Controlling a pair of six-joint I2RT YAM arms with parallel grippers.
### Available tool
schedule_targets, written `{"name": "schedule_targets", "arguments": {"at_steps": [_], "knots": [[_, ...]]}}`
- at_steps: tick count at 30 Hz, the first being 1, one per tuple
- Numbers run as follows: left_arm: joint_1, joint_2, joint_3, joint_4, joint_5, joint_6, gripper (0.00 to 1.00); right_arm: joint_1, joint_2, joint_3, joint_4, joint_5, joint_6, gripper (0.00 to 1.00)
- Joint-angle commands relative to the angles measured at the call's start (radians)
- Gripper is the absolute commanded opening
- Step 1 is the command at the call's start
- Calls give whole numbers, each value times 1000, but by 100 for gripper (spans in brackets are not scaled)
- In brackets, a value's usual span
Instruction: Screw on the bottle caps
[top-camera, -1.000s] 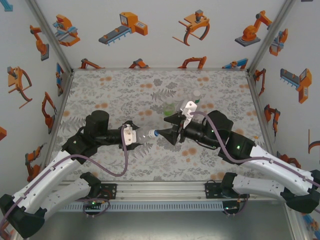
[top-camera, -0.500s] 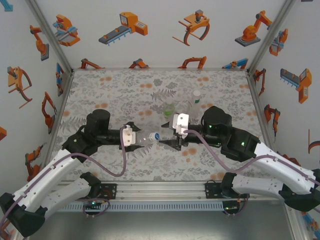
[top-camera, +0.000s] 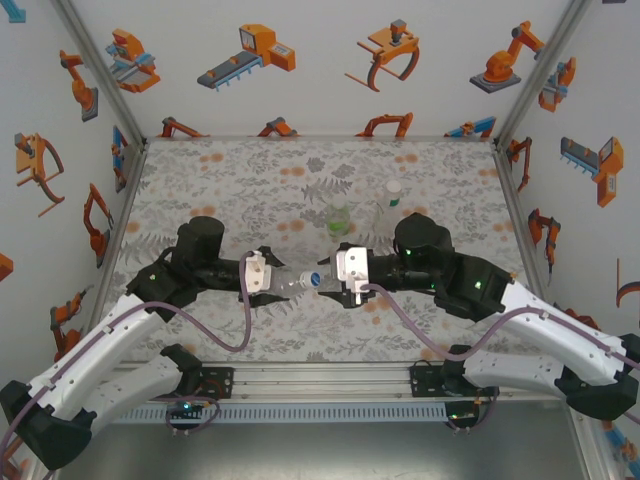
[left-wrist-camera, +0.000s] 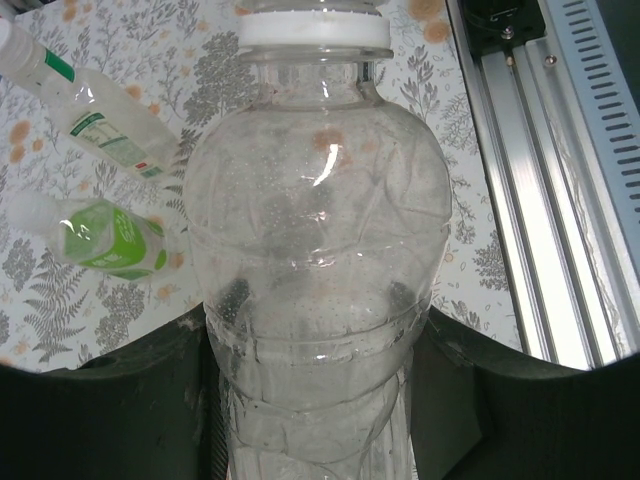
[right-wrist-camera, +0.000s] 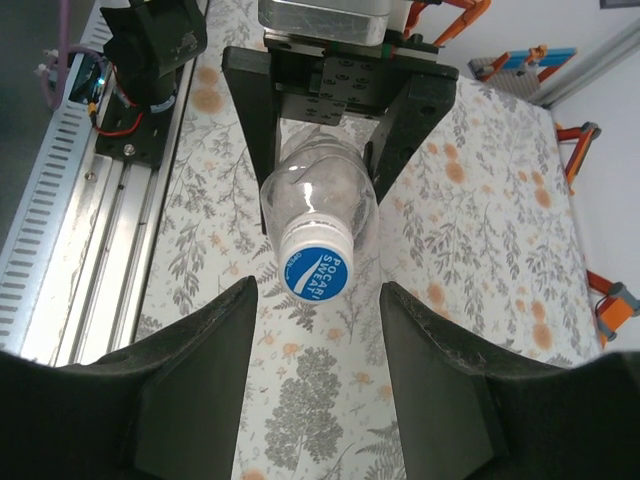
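My left gripper (top-camera: 278, 283) is shut on a clear bottle (top-camera: 296, 282) and holds it lying level, neck pointing right. In the left wrist view the bottle (left-wrist-camera: 318, 250) stands between the dark fingers (left-wrist-camera: 150, 400). A blue cap (right-wrist-camera: 317, 271) sits on its neck and faces my right gripper (right-wrist-camera: 318, 310). That gripper is open, with a finger on either side just short of the cap and not touching it. In the top view the cap (top-camera: 313, 281) lies just left of the right gripper (top-camera: 328, 284).
Behind the grippers stand a green-tinted bottle (top-camera: 340, 213) and a clear bottle with a white cap (top-camera: 392, 195). The aluminium rail (top-camera: 320, 380) runs along the near edge of the table. Patterned walls close in the left, right and back sides.
The right gripper has turned about its wrist and come off the blue cap, drawing slightly toward the near edge. The left gripper and its bottle have shifted a little toward the near edge.
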Motion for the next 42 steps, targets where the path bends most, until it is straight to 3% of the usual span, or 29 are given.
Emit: {"name": "schedule_targets", "arguments": {"at_steps": [1,31,38,42], "knots": [[-5,0,33,-21,42,21,0,1,-5,-14,49,-33,-36,51],[-4,-3,36,-21,58,17,0,7,43,-21,76,-100,-37,41],[-4,-12,36,-19,55,17,0,9,38,-39,98,-76,-16,23],[-4,-29,26,1,18,11,0,9,20,-106,226,-15,132,14]]}}
